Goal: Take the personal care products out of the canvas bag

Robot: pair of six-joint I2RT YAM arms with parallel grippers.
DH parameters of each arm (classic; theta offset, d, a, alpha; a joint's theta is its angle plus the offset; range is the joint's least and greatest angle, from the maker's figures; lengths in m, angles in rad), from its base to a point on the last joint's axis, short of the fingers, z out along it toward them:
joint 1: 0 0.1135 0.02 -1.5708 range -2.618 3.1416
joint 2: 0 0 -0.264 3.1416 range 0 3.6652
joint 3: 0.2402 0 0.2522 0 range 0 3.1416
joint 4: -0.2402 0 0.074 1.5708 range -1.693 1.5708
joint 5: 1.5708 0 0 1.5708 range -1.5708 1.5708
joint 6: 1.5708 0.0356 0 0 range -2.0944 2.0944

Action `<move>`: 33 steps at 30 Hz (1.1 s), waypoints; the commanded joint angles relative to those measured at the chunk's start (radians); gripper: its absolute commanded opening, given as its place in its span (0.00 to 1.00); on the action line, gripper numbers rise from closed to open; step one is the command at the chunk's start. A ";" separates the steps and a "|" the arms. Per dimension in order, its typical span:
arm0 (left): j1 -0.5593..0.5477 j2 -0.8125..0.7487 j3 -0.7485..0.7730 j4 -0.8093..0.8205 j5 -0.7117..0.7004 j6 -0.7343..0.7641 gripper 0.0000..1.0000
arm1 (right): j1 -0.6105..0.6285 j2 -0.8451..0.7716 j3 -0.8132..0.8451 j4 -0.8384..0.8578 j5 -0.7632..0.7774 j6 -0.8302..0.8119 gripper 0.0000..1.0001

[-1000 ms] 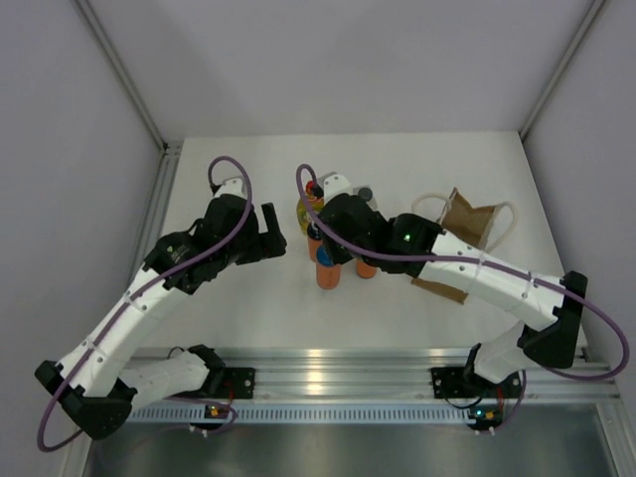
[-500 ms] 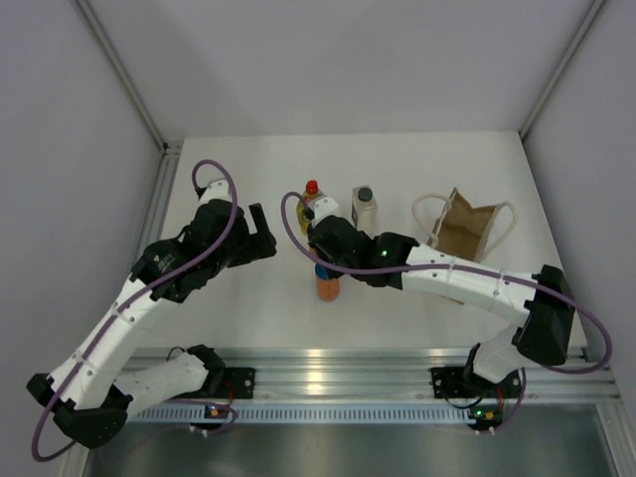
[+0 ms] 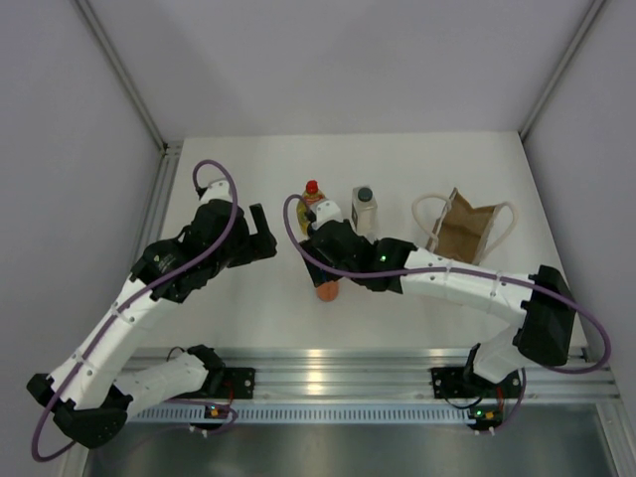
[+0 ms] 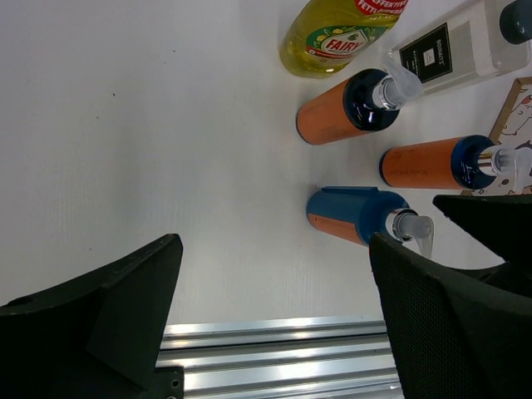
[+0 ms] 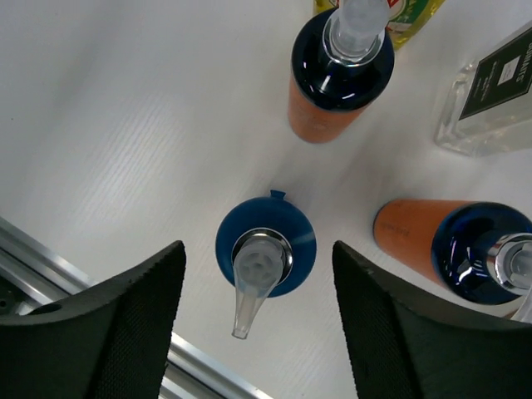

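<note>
Right gripper (image 5: 258, 274) partly open, holding nothing. Its jaws sit either side of the nearest orange bottle (image 4: 353, 214), upright on the table (image 3: 417, 169), well apart from the canvas bag (image 3: 467, 229). Lift straight up — don't clip the pump spout (image 5: 247, 312). Left gripper (image 4: 274, 249) open, empty

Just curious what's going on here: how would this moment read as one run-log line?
right gripper: open above nearest orange bottle, standing | left gripper: open, empty | canvas bag: apart, at right
</note>
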 commanded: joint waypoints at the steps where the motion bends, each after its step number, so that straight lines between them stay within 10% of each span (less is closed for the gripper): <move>1: -0.003 0.005 0.039 0.003 -0.003 0.030 0.98 | 0.008 -0.051 0.000 0.061 0.006 0.009 0.72; 6: -0.003 0.028 0.084 -0.015 -0.077 0.094 0.98 | -0.016 -0.106 0.037 0.008 0.047 0.015 0.75; 11: -0.003 0.116 0.157 -0.078 -0.199 0.148 0.98 | -0.090 -0.181 0.078 -0.104 0.109 0.035 0.99; 20: 0.237 0.137 0.182 -0.117 -0.290 0.194 0.98 | -0.225 -0.376 0.115 -0.354 0.291 0.049 0.99; 33: 0.284 -0.096 0.073 -0.152 -0.286 0.108 0.98 | -0.237 -0.620 0.111 -0.626 0.394 0.118 0.99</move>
